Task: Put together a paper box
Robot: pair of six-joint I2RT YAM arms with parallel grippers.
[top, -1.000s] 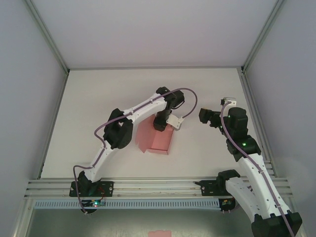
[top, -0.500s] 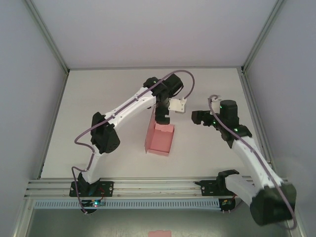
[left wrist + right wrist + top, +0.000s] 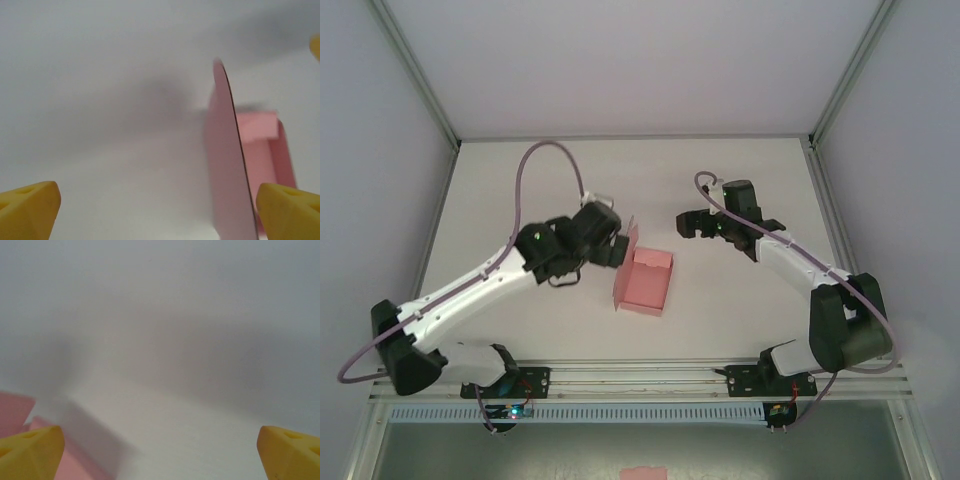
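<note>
Looks like a robotics lab, set up as a small closed test cell. Has a bare white table (image 3: pixel 520 180) fenced on three sides by plain grey panels (image 3: pixel 370 200) held in slim metal posts (image 3: pixel 416 75). Carries a slotted aluminium rail (image 3: pixel 640 373) along the near edge, with two white-and-black robot arms bolted to it, the left arm (image 3: pixel 470 290) and the right arm (image 3: pixel 790 258), each trailing a purple cable (image 3: pixel 548 143). Shows a small circuit board (image 3: pixel 508 410) with lit indicator lights under the rail, and even, flat lighting throughout.
</note>
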